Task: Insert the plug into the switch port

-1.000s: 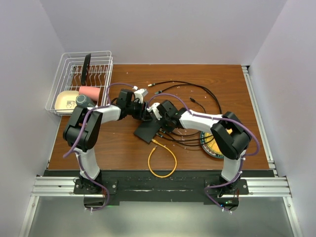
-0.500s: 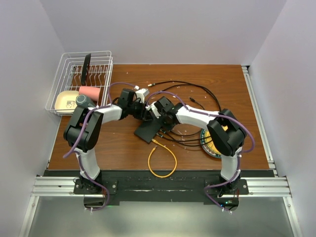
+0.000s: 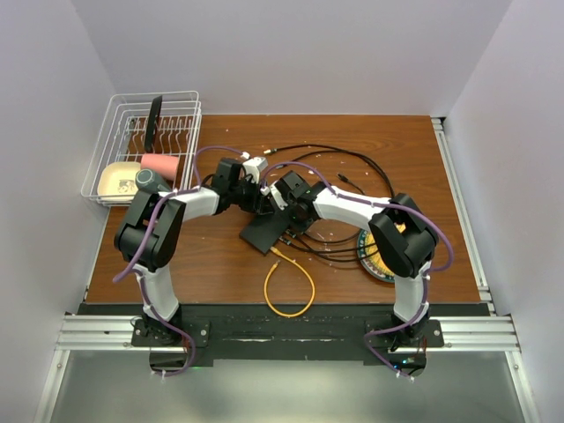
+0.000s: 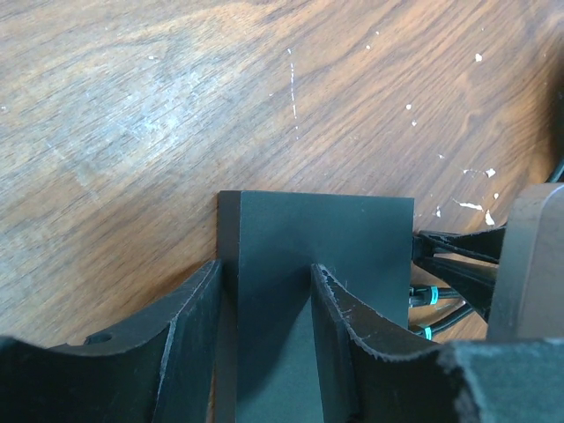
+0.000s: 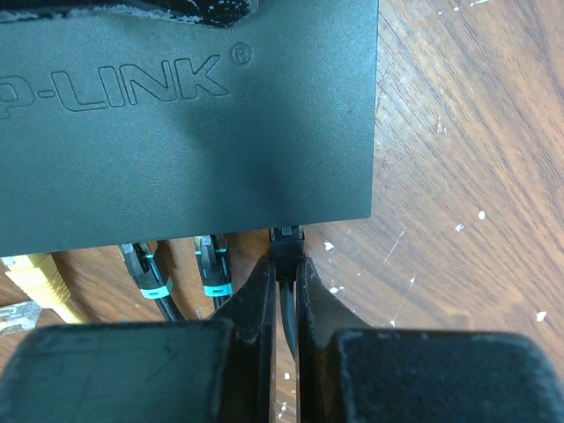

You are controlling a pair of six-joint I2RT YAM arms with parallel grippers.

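The plug, a black network connector, is pinched between the fingers of the right gripper, which is closed on it and on the black cable just behind it. Its front end is set against the port edge of the switch, at the port nearest one corner of the box. How far it is seated cannot be told.

The switch is a flat matte-black box with raised lettering ending in "P-LINK" on its top face. It lies flat on the wooden table, near the middle and between the two wrists. Along the same edge, two teal-banded plugs are already seated beside the held plug, and a yellow plug is seen further along.

The left gripper is placed at the opposite side of the switch. One finger is set just beside the side wall and the other over the top face, with a gap between them. Whether the box is actually clamped cannot be told.

In the overhead view, black cables are spread over the far part of the table. A looped yellow cable lies toward the near edge. A round yellow-and-dark plate is partly hidden under the right arm, and a white wire dish rack stands at the far left corner.
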